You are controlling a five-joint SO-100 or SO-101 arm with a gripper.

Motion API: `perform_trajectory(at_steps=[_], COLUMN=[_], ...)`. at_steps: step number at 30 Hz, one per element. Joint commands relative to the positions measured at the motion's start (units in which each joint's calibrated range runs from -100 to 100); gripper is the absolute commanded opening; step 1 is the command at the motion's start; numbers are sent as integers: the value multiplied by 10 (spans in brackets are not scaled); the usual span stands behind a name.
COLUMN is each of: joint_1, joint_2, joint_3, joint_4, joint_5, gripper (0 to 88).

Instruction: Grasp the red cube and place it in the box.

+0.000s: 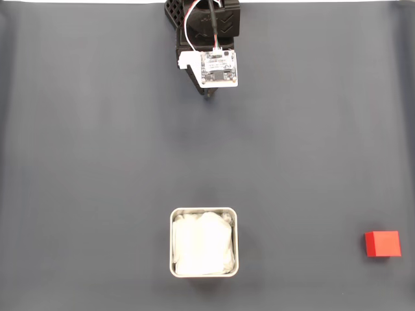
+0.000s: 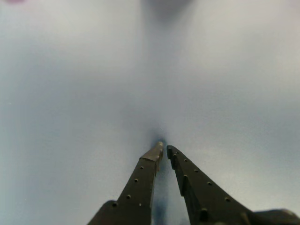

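While the jaws (image 2: pixel 165 149) sit nearly closed on nothing at the far edge of the table (image 1: pixel 97 162), the red cube (image 1: pixel 382 244) lies near and far right, well right of the box (image 1: pixel 203 241).

On my wrist view: gripper (image 2: pixel 165 149) tips nearly touching, nothing between them, low over the blurred grey mat (image 2: pixel 70 93).

The fixed view looks straight down from high above the desk (image 1: pixel 78 162), with the arm (image 1: pixel 207 39) at its top edge. The wrist view sits low behind the tool (image 2: pixel 165 149), facing forward along it, close to the same desk surface.
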State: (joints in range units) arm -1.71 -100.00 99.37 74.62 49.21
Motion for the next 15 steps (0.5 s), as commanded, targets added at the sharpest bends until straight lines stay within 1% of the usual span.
perform_trajectory(at_steps=[1, 15], joint_1=[18, 14], joint_2=[0, 1], joint_3=[5, 5], joint_4=[13, 13], joint_5=[-2, -3], gripper=[0, 0])
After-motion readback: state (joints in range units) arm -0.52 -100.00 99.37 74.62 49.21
